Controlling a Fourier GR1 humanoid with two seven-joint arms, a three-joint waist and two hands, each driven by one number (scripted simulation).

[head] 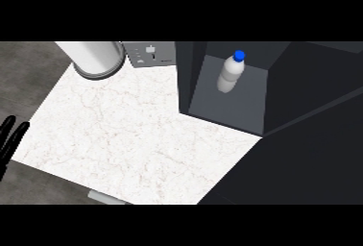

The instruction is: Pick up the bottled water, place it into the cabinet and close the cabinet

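The water bottle (230,73), pale with a blue cap, stands upright inside the dark cabinet (276,115) at the upper right of the head view. The cabinet's front is open, and its dark door panel (305,158) spreads across the lower right. My left hand (12,137) shows only as straight black fingers at the left edge, resting beside the counter's corner, far from the bottle. My right hand is nowhere in the frame.
The white marble counter (135,139) fills the middle. A white cylindrical container (96,57) stands at its back left. A grey toaster-like appliance (150,54) sits next to the cabinet's left wall. Grey floor lies beyond the counter's left edge.
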